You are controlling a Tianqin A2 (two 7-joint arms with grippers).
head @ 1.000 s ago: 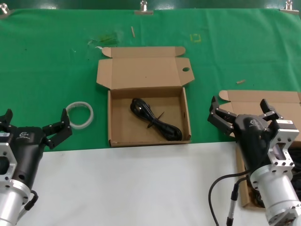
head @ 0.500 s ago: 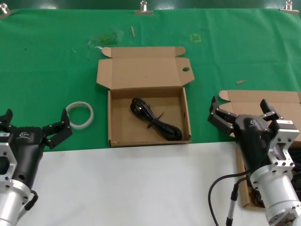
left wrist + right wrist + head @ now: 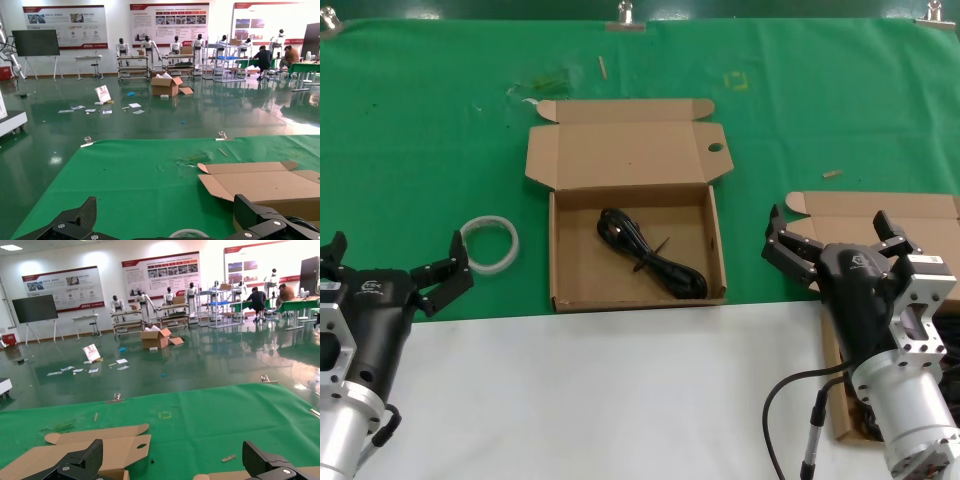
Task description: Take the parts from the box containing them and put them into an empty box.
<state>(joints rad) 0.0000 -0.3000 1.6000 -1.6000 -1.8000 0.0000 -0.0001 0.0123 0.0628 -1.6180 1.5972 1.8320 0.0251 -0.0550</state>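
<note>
A black coiled cord (image 3: 655, 262) lies in the open cardboard box with the round-holed flap (image 3: 638, 302) at the middle of the green mat. A second cardboard box with a plain lid (image 3: 880, 210) sits at the right, its inside mostly hidden under my right arm. My right gripper (image 3: 828, 225) hovers open over that box's far left part with nothing held. My left gripper (image 3: 395, 250) stays open and empty at the near left, beside the tape ring. In the wrist views the left gripper (image 3: 165, 210) and the right gripper (image 3: 172, 452) both stand wide apart.
A white translucent tape ring (image 3: 490, 243) lies on the mat left of the middle box and shows between the left gripper's fingers (image 3: 189, 233). White table surface runs along the near side. Small scraps (image 3: 832, 173) lie on the mat.
</note>
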